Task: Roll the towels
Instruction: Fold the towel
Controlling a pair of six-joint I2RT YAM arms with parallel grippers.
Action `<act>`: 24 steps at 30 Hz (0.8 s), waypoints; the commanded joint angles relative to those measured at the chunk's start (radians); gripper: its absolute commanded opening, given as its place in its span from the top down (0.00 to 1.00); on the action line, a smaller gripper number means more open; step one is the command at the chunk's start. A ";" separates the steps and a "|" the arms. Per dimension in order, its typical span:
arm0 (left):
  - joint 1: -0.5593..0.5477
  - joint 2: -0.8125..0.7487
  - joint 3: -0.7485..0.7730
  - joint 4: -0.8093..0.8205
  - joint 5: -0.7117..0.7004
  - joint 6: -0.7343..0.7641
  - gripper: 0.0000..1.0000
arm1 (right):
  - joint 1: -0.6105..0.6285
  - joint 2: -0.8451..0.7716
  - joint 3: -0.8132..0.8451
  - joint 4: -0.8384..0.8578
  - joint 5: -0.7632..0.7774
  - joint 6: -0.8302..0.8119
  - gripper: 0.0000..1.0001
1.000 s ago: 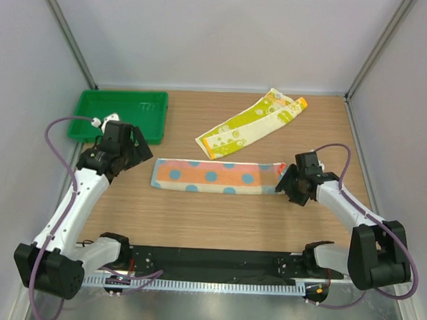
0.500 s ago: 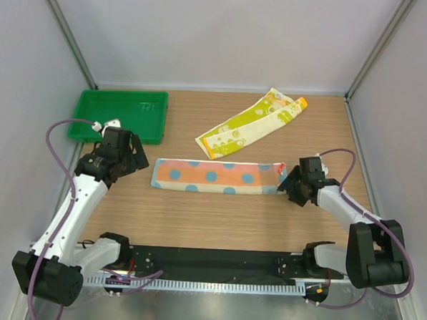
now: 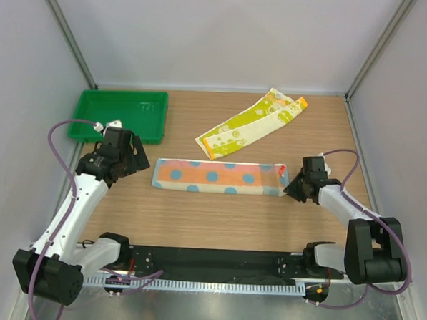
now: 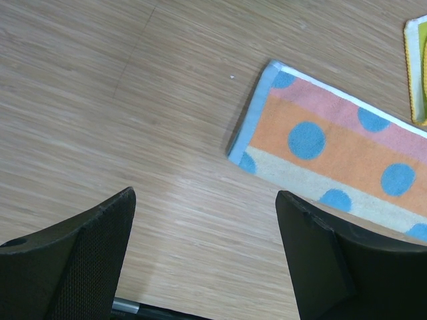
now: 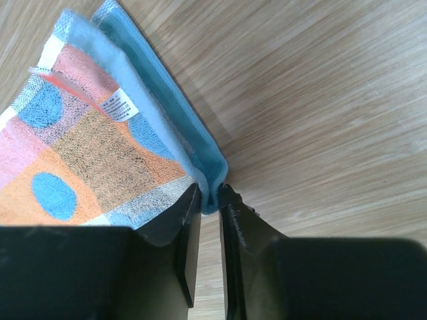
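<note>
With your right pincer (image 5: 210,195) clamped on the right hem of the dotted towel (image 3: 216,177), flat mid-frame on the bench (image 3: 196,216), and left pincer (image 4: 205,195) apart, lift low and roll tight leftward.

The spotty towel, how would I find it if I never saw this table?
Look at the wooden table and find its middle. The spotty towel lies flat there, its right end pinched by the right end effector. Unlike the yellow-green towel behind it, it has orange and pink stripes with blue dots.
</note>
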 commanded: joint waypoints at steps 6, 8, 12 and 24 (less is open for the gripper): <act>0.003 0.005 -0.006 0.004 0.011 0.020 0.14 | -0.014 -0.069 0.074 -0.122 0.131 -0.050 0.88; 0.003 0.008 -0.006 0.002 0.016 0.018 0.14 | -0.015 -0.076 0.115 -0.158 0.174 -0.073 0.94; 0.001 0.008 -0.004 0.004 0.019 0.020 0.14 | -0.014 -0.102 0.198 -0.248 0.254 -0.139 0.99; -0.008 -0.046 -0.009 -0.021 -0.053 0.064 0.12 | 0.304 0.031 0.535 -0.330 0.208 -0.220 0.99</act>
